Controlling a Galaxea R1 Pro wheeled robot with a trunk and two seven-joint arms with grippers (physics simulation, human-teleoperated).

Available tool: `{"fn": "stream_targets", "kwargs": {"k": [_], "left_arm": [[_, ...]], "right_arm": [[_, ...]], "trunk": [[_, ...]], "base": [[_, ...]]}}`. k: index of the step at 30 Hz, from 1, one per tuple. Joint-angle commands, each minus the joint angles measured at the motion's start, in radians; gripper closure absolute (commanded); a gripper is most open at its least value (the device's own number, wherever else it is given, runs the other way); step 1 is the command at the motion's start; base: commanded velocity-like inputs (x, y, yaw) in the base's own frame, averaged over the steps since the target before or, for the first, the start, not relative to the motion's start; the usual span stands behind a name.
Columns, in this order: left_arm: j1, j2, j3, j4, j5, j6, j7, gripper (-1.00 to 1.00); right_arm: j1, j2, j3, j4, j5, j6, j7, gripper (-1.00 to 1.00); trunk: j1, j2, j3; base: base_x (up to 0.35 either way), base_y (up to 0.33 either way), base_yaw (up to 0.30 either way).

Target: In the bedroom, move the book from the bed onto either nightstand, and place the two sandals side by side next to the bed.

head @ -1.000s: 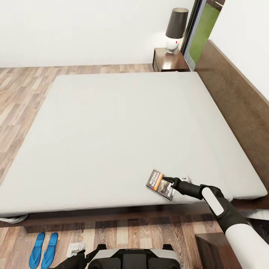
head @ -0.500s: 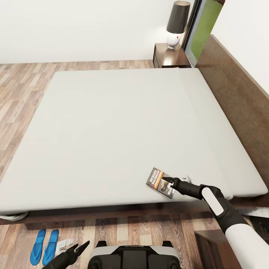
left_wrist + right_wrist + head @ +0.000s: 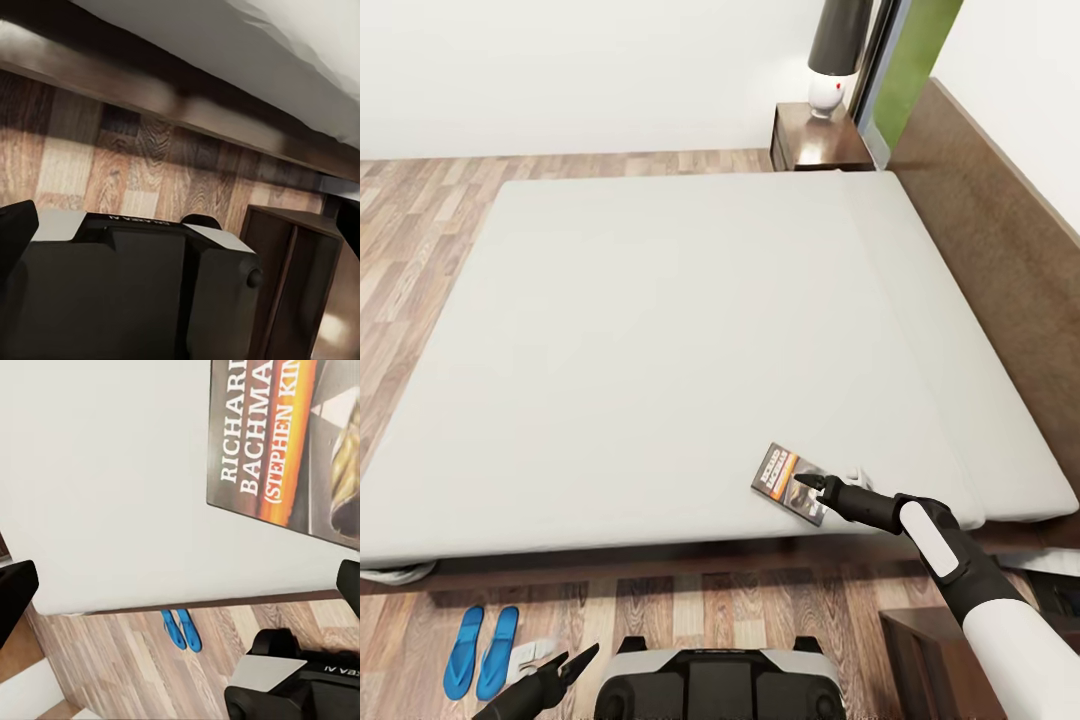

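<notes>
Meanwhile, the book (image 3: 792, 482) is lying flat on the bed (image 3: 660, 340) near its front edge, with the right gripper (image 3: 807, 483) hovering at its cover, fingers spread apart and grasping nothing. Down on the floor (image 3: 420, 230) beside the bed, the two sandals (image 3: 480, 651) are resting side by side, while the left gripper (image 3: 570, 666) is hanging low with its fingers parted and a lamp (image 3: 834, 55) is standing on the far nightstand (image 3: 815, 142).

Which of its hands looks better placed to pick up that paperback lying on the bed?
The right hand: its tips are at the paperback's edge, near the mattress's front edge. The left hand hangs low over the floor beside the blue sandals, far from it.
</notes>
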Motion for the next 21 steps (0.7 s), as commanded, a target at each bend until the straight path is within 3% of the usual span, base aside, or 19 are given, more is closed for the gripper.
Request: {"fn": "stream_targets", "kwargs": {"k": [1,8,21], "left_arm": [[0.000,0.000,0.002,0.001,0.003,0.004,-0.005,-1.00],[0.000,0.000,0.002,0.001,0.002,0.004,-0.005,-1.00],[0.000,0.000,0.001,0.001,0.002,0.003,-0.005,-1.00]], "right_arm": [[0.000,-0.001,0.002,0.000,0.000,0.002,0.002,-1.00],[0.000,-0.001,0.001,0.000,0.000,0.002,0.002,-1.00],[0.000,-0.001,0.002,0.001,0.000,0.002,0.002,-1.00]], "trunk": [[0.000,-0.001,-0.002],[0.000,-0.001,-0.013],[0.000,-0.001,-0.020]], "base": [[0.000,0.000,0.000],[0.002,0.000,0.000],[0.116,0.000,0.000]]}}
